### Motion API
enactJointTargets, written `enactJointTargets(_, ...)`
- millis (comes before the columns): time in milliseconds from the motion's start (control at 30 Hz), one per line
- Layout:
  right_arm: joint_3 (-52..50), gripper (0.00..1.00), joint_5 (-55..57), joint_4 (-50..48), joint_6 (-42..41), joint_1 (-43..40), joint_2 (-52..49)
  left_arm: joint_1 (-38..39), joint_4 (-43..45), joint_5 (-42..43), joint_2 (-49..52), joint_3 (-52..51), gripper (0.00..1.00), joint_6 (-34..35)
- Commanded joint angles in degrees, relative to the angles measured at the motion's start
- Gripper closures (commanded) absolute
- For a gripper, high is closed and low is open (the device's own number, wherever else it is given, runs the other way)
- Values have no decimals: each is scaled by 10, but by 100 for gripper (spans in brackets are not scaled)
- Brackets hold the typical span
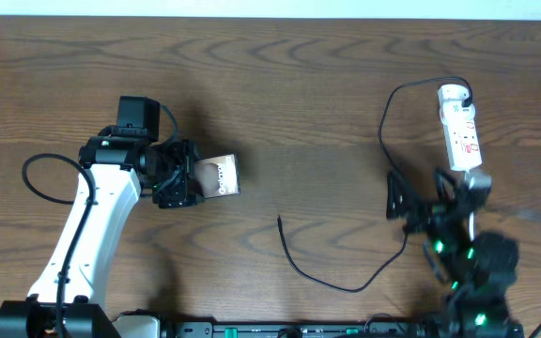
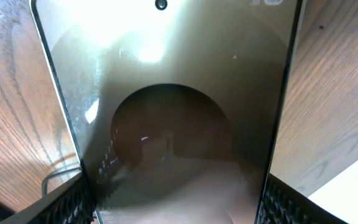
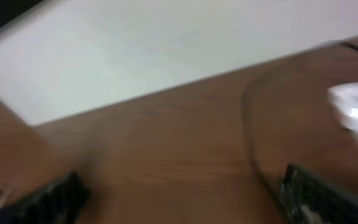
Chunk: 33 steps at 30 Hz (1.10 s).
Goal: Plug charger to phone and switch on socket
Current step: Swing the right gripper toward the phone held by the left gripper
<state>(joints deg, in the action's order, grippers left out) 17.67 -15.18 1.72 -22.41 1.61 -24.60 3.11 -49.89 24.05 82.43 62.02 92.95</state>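
Observation:
The phone [image 1: 218, 176] is tilted up off the wood, its brownish glossy face [image 2: 179, 93] filling the left wrist view. My left gripper [image 1: 188, 180] is shut on it, with ribbed fingers [image 2: 67, 205] pressed against both long edges. The charger [image 1: 346, 287] is a thin black cable running from the socket's far end, looping down the table to a free plug end [image 1: 280, 219] that lies loose. The white socket [image 1: 460, 127] lies at the right. My right gripper [image 1: 402, 202] hovers open just left of the socket, nothing between its fingers [image 3: 309, 193]; the cable [image 3: 248, 124] and socket [image 3: 356, 115] show blurred.
The wooden table [image 1: 299, 84] runs to a far edge with a pale surface beyond [image 3: 166, 50]. The left arm's white link [image 1: 101, 216] and its black cable loop [image 1: 40, 174] occupy the left side. The right arm's base [image 1: 482, 272] sits at the front right.

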Motion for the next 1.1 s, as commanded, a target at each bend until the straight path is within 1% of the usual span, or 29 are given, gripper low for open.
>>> enactJointTargets(0,144,1,-162,19,-17,-3,-170,1,-2,-8,-12,20,93,3)
enactJointTargets(67,212,1,-249,44,-18,-3,-261,1,-2,-8,-12,20,93,3)
enactJointTargets(133,280,1,-375,59,-18,0,-362,1,-2,-8,-12,20,93,3)
enactJointTargets(233,361,1,-572,42,-20,12,-504,1,-2,-8,-12,20,93,3)
enactJointTargets(267,382,1,-615,31,-23,17,-545,1,-2,-8,-12,20,93,3)
enactJointTargets(333,412,1,-652,6,-46,28,-615,1,-2,-8,-12,20,93,3)
enactJointTargets(400,428,1,-648,-30,-98,40,-670,1,-2,-8,-12,20,93,3)
enactJointTargets(500,430,1,-641,-110,-202,62,-734,1,-2,-8,-12,20,93,3)
enactJointTargets(533,430,1,-636,-133,-223,70,-753,1,-2,-8,-12,20,93,3)
enactJointTargets(600,430,5,-619,-168,-258,89,-783,1,-2,-12,-12,20,92,4)
enactJointTargets(733,430,6,-598,-207,-269,130,-818,1,-2,-29,-12,20,92,8)
enactJointTargets(1067,430,4,-498,-212,-268,235,-827,1,-2,-29,-12,20,93,23)
